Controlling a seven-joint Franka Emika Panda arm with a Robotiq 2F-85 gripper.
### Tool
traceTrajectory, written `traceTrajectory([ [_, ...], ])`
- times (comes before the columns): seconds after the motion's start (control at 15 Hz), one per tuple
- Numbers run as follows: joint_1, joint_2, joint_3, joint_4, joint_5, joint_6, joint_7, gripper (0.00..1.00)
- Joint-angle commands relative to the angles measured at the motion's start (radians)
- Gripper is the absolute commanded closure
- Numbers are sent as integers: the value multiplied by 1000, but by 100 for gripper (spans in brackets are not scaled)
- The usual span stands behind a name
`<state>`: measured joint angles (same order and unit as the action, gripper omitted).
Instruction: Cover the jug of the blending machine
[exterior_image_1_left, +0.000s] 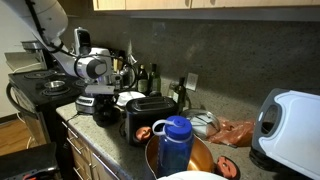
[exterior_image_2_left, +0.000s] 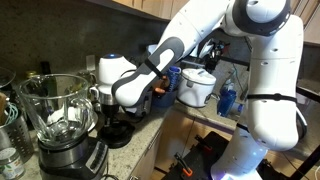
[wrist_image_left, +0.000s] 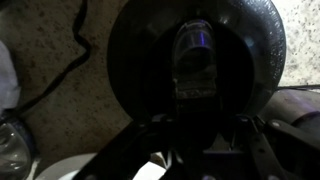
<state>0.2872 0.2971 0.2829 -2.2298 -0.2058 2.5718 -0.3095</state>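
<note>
The blending machine stands at the near left in an exterior view, with a squat black base (exterior_image_2_left: 78, 160) and the clear jug (exterior_image_2_left: 52, 108) on top, its mouth uncovered. A round black lid (exterior_image_2_left: 122, 133) with a clear centre cap lies on the counter beside it. The lid also shows in an exterior view (exterior_image_1_left: 103, 113) and fills the wrist view (wrist_image_left: 195, 60). My gripper (exterior_image_2_left: 117, 112) grips the lid's centre cap, fingers down. In the wrist view the fingers (wrist_image_left: 198, 128) look closed on either side of the centre cap, holding it.
A black boxy toaster (exterior_image_1_left: 150, 117) sits next to the lid. A blue-capped bottle (exterior_image_1_left: 175, 145) and an orange pot (exterior_image_1_left: 205, 160) stand nearer the camera. A white cutting board (exterior_image_1_left: 290, 125) is at the right. A stove (exterior_image_1_left: 40, 88) lies behind the arm.
</note>
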Motion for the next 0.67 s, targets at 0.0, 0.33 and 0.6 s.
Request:
traceTrajectory([
  [0.0,-30,-111,-11,3,24,-127,21,83],
  [0.33,-63,-259,-21,60,89,-318,-10,83],
  [0.6,-48,-343,-20,158,125,-474,-19,83],
])
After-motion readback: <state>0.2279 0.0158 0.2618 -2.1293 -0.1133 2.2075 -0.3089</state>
